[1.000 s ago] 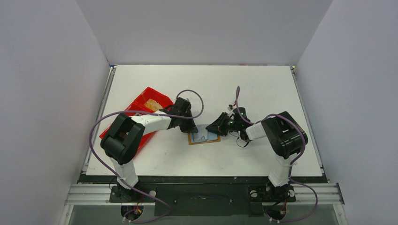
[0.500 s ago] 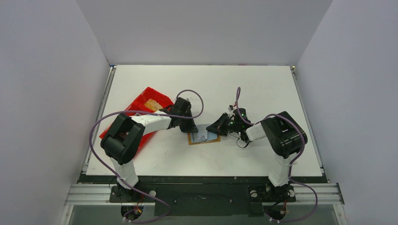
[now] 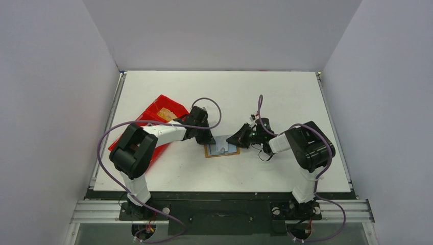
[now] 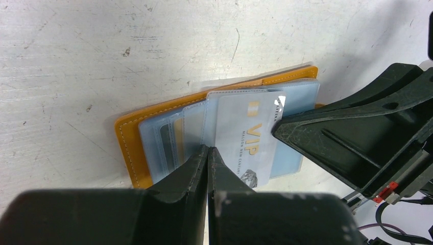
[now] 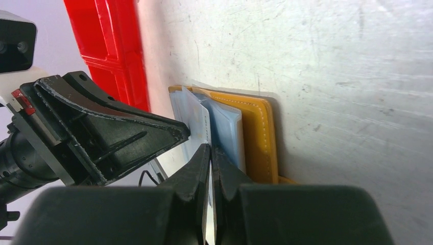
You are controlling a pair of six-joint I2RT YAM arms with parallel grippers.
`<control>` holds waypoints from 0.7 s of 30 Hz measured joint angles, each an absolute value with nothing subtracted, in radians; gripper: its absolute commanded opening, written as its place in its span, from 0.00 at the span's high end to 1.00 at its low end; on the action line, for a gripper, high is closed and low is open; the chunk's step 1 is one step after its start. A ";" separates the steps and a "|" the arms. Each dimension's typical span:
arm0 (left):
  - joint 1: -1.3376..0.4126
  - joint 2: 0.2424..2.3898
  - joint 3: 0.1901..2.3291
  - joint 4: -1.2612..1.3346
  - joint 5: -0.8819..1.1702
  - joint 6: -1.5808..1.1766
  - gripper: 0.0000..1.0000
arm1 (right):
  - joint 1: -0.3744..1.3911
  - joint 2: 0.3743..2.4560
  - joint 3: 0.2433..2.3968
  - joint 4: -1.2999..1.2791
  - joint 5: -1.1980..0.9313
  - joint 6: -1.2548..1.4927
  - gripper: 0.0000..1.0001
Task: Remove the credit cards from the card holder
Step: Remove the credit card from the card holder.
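Observation:
The tan card holder [image 3: 223, 153] lies open on the table between the two arms, its clear sleeves facing up [image 4: 130, 148]. One pale credit card [image 4: 250, 132] marked VIP sticks part way out of a sleeve. My left gripper [image 4: 208, 149] is shut and its tips press on the sleeves beside that card. My right gripper [image 5: 210, 148] is shut on the credit card's [image 5: 196, 120] free edge, close against the holder's tan cover [image 5: 258, 138]. From above, the left gripper [image 3: 208, 140] and the right gripper [image 3: 232, 140] face each other across the holder. Other cards show through the sleeves.
A long red tray [image 3: 153, 120] stands left of the holder under the left arm, with something tan inside at its far end. Its red wall [image 5: 115, 46] shows behind the left gripper in the right wrist view. White walls close in the table on three sides.
The right gripper's jaws have closed onto the card's edge and it has shifted slightly to the right. The left arm has stayed put.

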State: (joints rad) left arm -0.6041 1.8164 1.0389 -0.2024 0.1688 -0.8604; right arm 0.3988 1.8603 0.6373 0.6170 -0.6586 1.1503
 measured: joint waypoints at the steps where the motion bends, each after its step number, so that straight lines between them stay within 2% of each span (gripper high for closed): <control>1: -0.603 1.816 1.039 -0.201 0.169 -0.861 1.00 | 0.396 1.860 0.637 0.612 -0.659 1.145 1.00; 21: -0.601 1.816 1.037 -0.198 0.175 -0.861 1.00 | 0.353 1.803 0.637 0.485 -0.650 1.033 1.00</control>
State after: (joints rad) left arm -0.6006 1.8164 1.0367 -0.1978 0.1745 -0.8608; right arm 0.3527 1.8027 0.6373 0.4847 -0.6502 1.0328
